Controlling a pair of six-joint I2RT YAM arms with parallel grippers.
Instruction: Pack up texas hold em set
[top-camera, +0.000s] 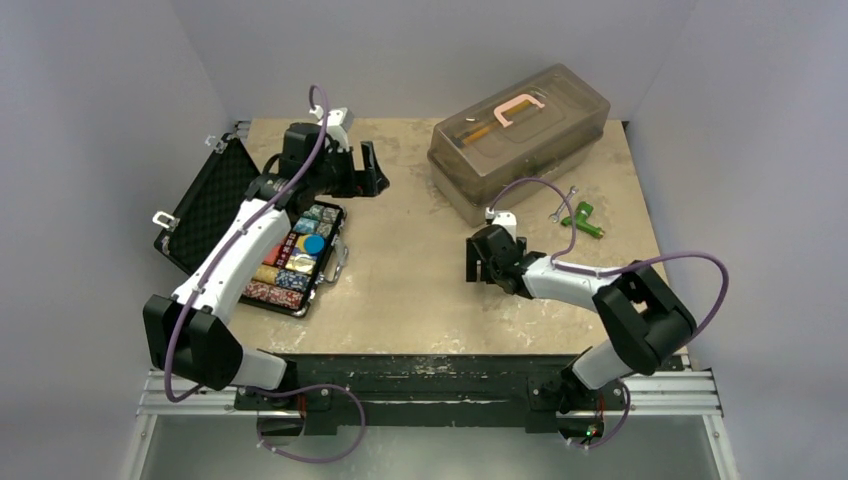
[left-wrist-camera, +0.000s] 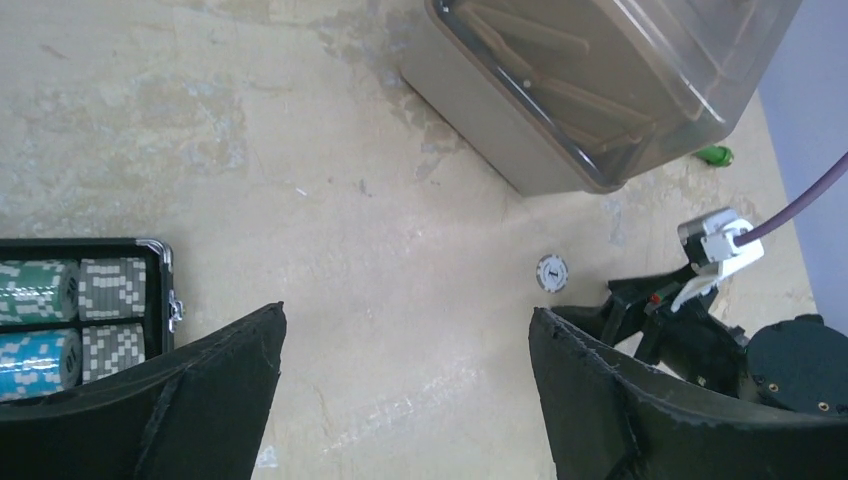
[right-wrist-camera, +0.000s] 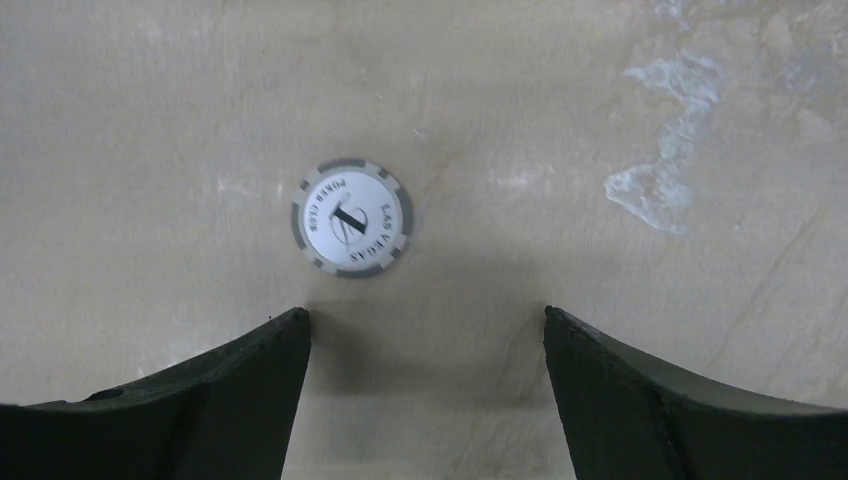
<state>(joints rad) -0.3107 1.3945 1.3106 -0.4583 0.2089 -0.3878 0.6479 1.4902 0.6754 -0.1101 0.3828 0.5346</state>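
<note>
The poker briefcase sits open on the left side of the table. Its long side runs front to back, with the far end skewed a bit to the right. The foam lid is flipped up along the left long edge and leans out left, so the handle edge faces the table's middle. The chip rows lie crosswise in the tray, with a blue disc sitting on top.

The left gripper hovers just past the case's far right corner, fingers wide apart, with only bare tabletop between them.

One loose grey-and-white chip lies flat mid-table, well apart from the case. The right gripper is right over it, jaws spread. The chip is just ahead of the fingertips, nearer the left one, and not pinched.

The grey tub is at the back right.
</note>
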